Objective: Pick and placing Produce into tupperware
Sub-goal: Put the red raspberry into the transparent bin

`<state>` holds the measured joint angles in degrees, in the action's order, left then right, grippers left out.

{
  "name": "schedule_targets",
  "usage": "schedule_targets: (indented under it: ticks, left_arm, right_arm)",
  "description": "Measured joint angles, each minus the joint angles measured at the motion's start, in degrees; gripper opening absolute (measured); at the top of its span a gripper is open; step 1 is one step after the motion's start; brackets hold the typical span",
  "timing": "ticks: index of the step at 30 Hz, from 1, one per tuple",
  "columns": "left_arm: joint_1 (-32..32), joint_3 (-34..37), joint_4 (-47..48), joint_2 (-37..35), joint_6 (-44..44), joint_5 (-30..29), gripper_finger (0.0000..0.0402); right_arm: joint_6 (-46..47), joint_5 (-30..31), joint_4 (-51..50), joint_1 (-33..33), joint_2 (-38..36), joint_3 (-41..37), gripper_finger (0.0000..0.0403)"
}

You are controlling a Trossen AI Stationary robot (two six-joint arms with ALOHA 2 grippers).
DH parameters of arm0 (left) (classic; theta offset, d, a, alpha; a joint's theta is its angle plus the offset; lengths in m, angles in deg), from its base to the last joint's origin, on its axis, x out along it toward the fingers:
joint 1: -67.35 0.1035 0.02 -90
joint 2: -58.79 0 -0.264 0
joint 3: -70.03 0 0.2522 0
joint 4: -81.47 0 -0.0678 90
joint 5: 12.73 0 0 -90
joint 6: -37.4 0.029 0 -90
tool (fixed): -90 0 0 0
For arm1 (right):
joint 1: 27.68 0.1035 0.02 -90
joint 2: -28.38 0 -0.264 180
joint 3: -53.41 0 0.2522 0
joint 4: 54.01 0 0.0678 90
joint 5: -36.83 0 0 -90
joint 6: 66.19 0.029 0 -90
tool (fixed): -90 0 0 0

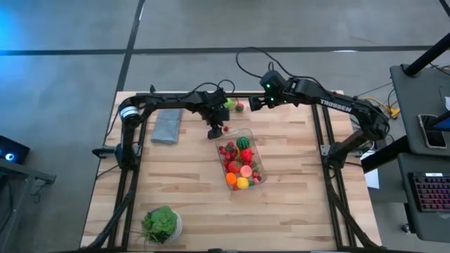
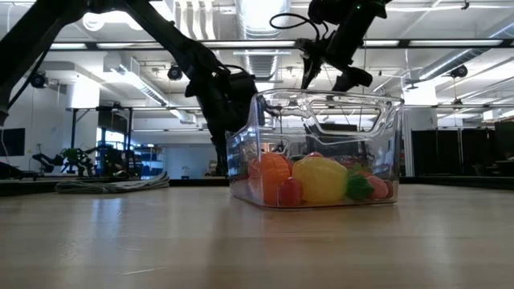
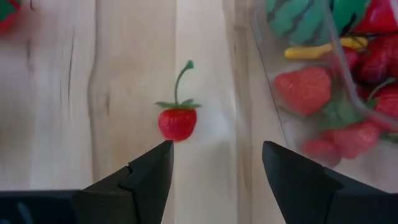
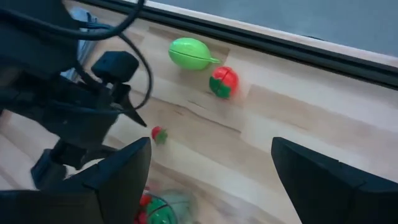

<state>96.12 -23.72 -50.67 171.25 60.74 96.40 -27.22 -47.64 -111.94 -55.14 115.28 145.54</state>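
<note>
The left gripper [image 3: 214, 165] has its jaws released, partly open and grasping nothing, hanging over the desk [image 1: 295, 183] just outside the far-left corner of the tupperware [image 1: 241, 160]. A small red berry [image 3: 177, 121] with a curled green stem lies on the bare wood just beyond the jaws, toward the 11 o'clock side of the gap and not touching either finger.

The right gripper [image 4: 208, 171] is also released, jaws wide apart and empty, held high above the desk's far edge at about 1 o'clock from the tupperware.

Only the left wrist view shows the berry's stem and the clear wall of the tupperware beside it, with red berries and the striped green melon [image 3: 298, 18] inside. The right wrist view makes plain a green fruit [image 4: 191, 53] and a red-and-green fruit [image 4: 223, 81] lying loose near the far edge. The low view shows the tupperware's near end, with an orange piece [image 2: 271, 170] and a yellow piece [image 2: 321, 178] pressed against the wall.

The high view adds a grey cloth [image 1: 167, 126] at 10 o'clock from the tupperware and a leafy green head [image 1: 161, 223] at 7 o'clock.
</note>
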Motion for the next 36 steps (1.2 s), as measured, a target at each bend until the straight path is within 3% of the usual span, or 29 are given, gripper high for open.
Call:
schedule_targets:
  ticks: [27, 36]
  left_arm:
    - [-0.4, 0.8, -11.4, 1.6, -0.5, 0.1, 0.0231]
    - [-0.4, 1.0, -5.9, 1.5, -0.1, 0.0, 0.0231]
  right_arm:
    - [-11.0, 0.0, -2.9, -5.6, -0.2, 0.0, 0.0325]
    - [-13.0, 0.0, -3.2, -5.6, -0.2, 0.0, 0.0325]
